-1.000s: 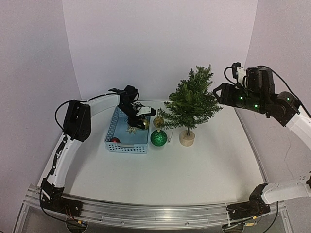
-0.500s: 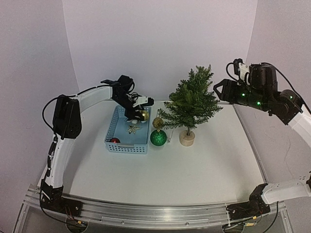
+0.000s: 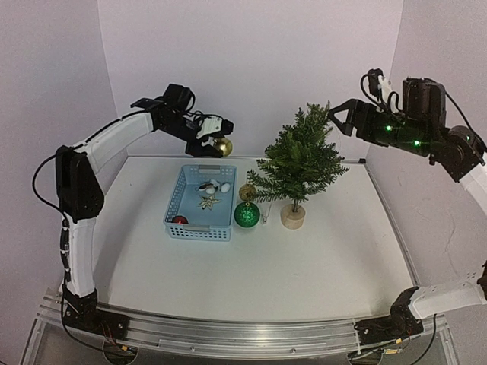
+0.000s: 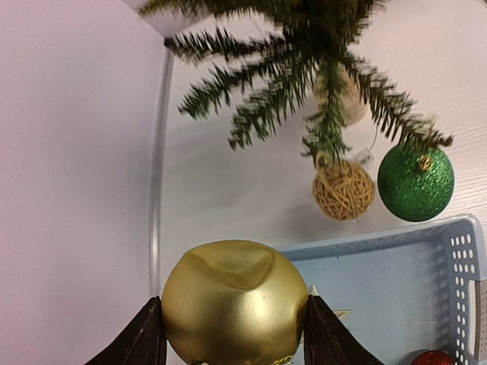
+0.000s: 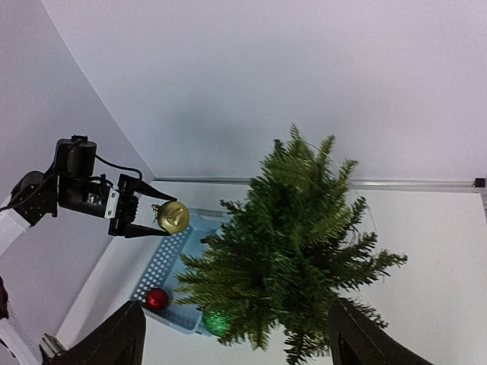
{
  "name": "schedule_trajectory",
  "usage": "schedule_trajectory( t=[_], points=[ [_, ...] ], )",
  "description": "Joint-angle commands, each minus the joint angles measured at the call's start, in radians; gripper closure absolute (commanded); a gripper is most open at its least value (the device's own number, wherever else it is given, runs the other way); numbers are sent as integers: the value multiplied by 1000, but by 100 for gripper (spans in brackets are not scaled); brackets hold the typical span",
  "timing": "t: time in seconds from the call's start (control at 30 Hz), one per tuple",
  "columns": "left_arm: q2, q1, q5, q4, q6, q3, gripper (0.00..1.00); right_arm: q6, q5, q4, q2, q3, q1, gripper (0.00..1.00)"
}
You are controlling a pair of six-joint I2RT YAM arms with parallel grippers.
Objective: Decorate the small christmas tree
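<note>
As seen from above, white surface (image 3: 319, 266) filling the lower frame. Right of centre, small christmas tree (image 3: 300, 163), upright on its round wooden base. Just left, blue basket (image 3: 199, 230). Upper left, left end effector (image 3: 221, 141) clamped on a gold bauble (image 4: 232, 300). Upper right, right end effector (image 3: 335, 122) spread wide, empty, near the treetop. Between basket and tree base, green glitter bauble (image 3: 247, 215) and wicker ball (image 3: 248, 192). Inside the basket, red bauble (image 3: 179, 220).

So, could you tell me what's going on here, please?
The left end effector holds a gold bauble in the air near the basket's far end. The right end effector is open and empty beside the top of the tree. A green bauble and a wicker ball are between basket and tree.
</note>
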Motion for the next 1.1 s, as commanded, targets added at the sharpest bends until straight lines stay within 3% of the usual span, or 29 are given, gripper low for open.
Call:
schedule_trajectory(
  t=[0.0,0.23,0.43,0.53,0.83,1.07],
  points=[
    [-185,-10,139,54,86,42,62,-11,-185,25,117,158,-3,10],
    [-213,-81,215,39,108,227,63,24,-518,83,345,423,-2,6],
    [-216,-161,241,53,70,315,65,101,-751,278,431,427,-1,6],
    [-214,-175,262,56,54,334,66,162,-795,430,427,359,0,5],
    [-206,-193,304,97,16,344,68,239,-844,557,481,335,9,5],
    [-203,-202,324,118,-14,348,68,276,-891,588,540,390,11,16]
  ],
)
